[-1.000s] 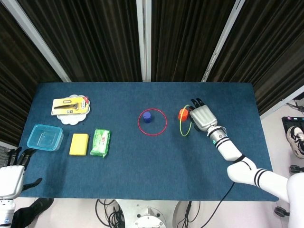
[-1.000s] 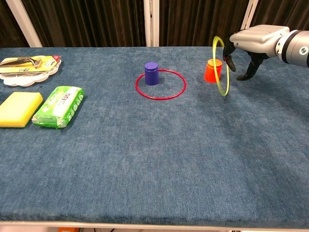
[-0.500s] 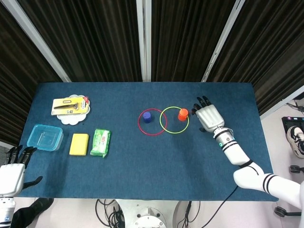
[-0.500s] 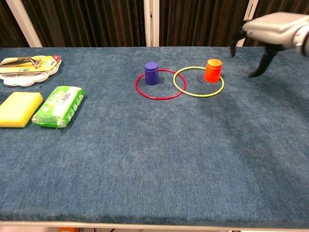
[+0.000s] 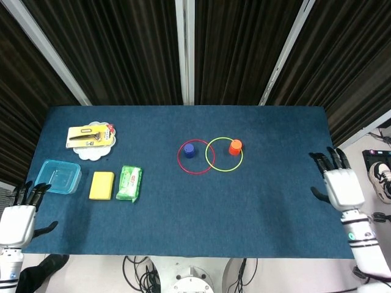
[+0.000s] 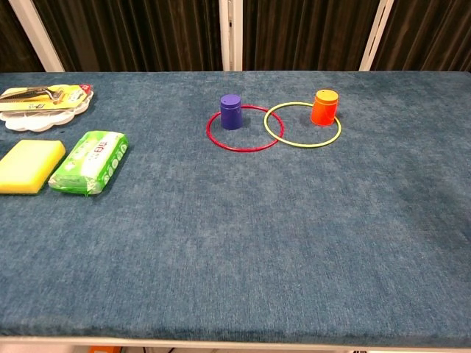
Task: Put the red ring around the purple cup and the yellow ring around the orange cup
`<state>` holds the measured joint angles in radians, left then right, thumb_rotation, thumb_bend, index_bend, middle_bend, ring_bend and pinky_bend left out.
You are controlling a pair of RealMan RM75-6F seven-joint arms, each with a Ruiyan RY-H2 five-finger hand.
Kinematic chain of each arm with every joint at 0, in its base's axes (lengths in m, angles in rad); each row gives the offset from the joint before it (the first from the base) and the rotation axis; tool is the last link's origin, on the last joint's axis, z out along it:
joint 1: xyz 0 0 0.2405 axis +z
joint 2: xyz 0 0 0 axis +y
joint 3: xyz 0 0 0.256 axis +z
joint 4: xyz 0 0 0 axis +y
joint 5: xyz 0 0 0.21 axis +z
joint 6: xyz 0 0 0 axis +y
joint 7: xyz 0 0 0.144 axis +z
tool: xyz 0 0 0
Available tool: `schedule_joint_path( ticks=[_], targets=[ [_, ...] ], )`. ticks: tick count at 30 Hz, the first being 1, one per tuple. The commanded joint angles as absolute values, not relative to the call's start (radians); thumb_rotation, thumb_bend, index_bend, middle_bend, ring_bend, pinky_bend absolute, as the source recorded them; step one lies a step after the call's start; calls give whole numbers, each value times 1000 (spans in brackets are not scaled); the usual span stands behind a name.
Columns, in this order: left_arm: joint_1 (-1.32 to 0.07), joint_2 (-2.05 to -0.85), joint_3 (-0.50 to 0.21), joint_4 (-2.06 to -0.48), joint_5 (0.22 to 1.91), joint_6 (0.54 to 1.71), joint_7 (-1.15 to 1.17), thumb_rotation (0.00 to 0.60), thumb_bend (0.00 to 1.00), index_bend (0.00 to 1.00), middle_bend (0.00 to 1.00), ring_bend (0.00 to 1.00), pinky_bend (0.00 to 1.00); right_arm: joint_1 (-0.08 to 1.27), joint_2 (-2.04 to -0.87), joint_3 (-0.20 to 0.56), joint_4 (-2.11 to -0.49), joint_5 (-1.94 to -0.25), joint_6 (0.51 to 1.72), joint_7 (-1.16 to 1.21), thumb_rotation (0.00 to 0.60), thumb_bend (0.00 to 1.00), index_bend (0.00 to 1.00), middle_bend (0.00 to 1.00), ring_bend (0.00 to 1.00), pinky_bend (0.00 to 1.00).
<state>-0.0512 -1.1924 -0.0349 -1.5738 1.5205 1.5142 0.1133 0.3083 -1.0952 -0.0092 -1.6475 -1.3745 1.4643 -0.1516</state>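
- The red ring [image 6: 244, 129] lay flat around the purple cup [image 6: 231, 111], the yellow ring [image 6: 302, 124] around the orange cup [image 6: 324, 107], near the table's [image 6: 235, 250] far edge; task apparently complete.
- Both hands, left [image 5: 16, 218] and right [image 5: 339, 183], hung empty, fingers apart, beside the table's near corners.

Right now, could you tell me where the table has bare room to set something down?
Bare cloth spans the near half, in front of the green packet, and the right end beyond the yellow ring. It is crowded at the left, and where the yellow ring overlaps the red ring.

At the frame's left I see a white plate [image 5: 91, 148] carrying a carded tool [image 5: 88, 135], a blue tub [image 5: 58, 176], a yellow sponge [image 5: 101, 185] and a green packet [image 5: 129, 183].
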Motion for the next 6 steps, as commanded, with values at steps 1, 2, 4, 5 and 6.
schedule_joint_path(
  ticks=[1, 2, 4, 5, 6],
  targets=[
    [-58, -1193, -39, -1586, 1522, 1512, 128, 600, 38, 144, 125, 16, 0, 187, -1052, -61, -1668, -1436, 1587, -56, 600, 149, 95, 136, 0, 0],
    [-61, -1192, -40, -1589, 1522, 1511, 132, 600, 38, 144, 125, 16, 0, 174, -1052, -63, -1663, -1442, 1597, -41, 600, 150, 95, 136, 0, 0],
    [-65, -1191, -42, -1597, 1524, 1509, 141, 600, 38, 144, 125, 16, 0, 155, -1052, -63, -1654, -1451, 1608, -17, 600, 150, 95, 135, 0, 0],
    [-67, -1190, -43, -1600, 1525, 1509, 144, 600, 38, 144, 125, 16, 0, 150, -1052, -61, -1650, -1457, 1610, -10, 600, 151, 95, 135, 0, 0],
    [-69, -1190, -44, -1602, 1525, 1508, 148, 600, 38, 144, 125, 16, 0, 147, -1052, -60, -1647, -1460, 1609, -6, 600, 151, 95, 135, 0, 0]
  ],
)
